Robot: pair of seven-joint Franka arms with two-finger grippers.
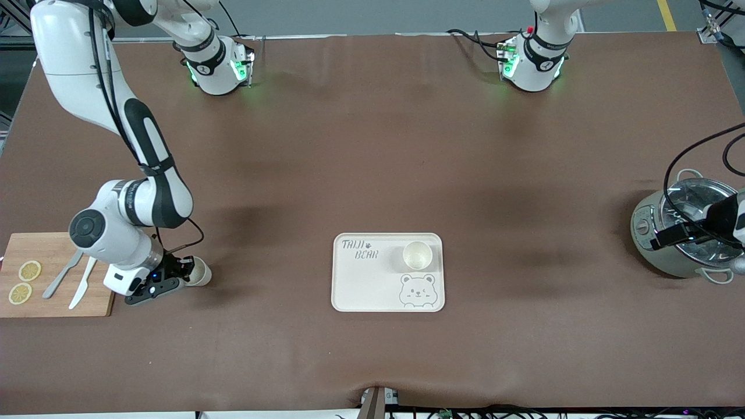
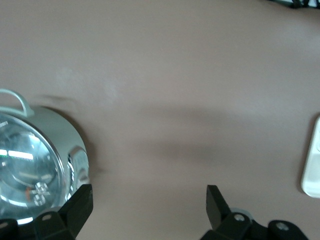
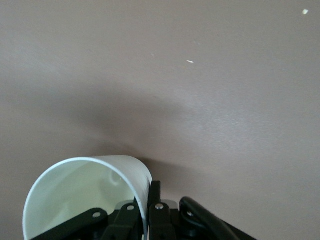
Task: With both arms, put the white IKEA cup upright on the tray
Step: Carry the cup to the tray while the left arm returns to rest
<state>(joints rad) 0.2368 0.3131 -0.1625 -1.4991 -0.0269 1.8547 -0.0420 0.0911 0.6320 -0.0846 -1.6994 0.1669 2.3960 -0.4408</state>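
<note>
Table [image 1: 372, 145]: brown cover, holding all items listed. Tray [image 1: 361, 285]: cream, flat, rounded corners, grey lettering and bear-face drawing; lies near the middle of the table, toward the front camera. Cup on tray [image 1: 417, 255]: white, upright, mouth up, standing at the tray's corner farthest from the camera toward the left arm's end, just above the bear face. Second cup [image 1: 199, 273]: white, held upright by its rim at the right arm's end, well apart from the tray, just beside the board; the right wrist view shows its open mouth [image 3: 85, 195] facing that camera. Right gripper [image 1: 181, 273]: low at the table, jaws pressed together on the second cup's rim wall, one finger [image 3: 156, 205] outside the wall and the other inside. Right arm [image 1: 145, 151]: reaches down from its base to that cup. Board [image 1: 55, 276]: wooden, at the table edge at the right arm's end; carries two lemon slices [image 1: 24, 282] and two pale utensils [image 1: 73, 282], a knife shape among them. Pot [image 1: 687, 233]: grey-green cooker with glass lid and handles, at the left arm's end of the table, well apart from the tray. Left gripper [image 2: 150, 210]: over the table just beside the pot, jaws spread wide, nothing between them; its arm is moving. Tray edge [image 2: 312, 170] shows in the left wrist view.
</note>
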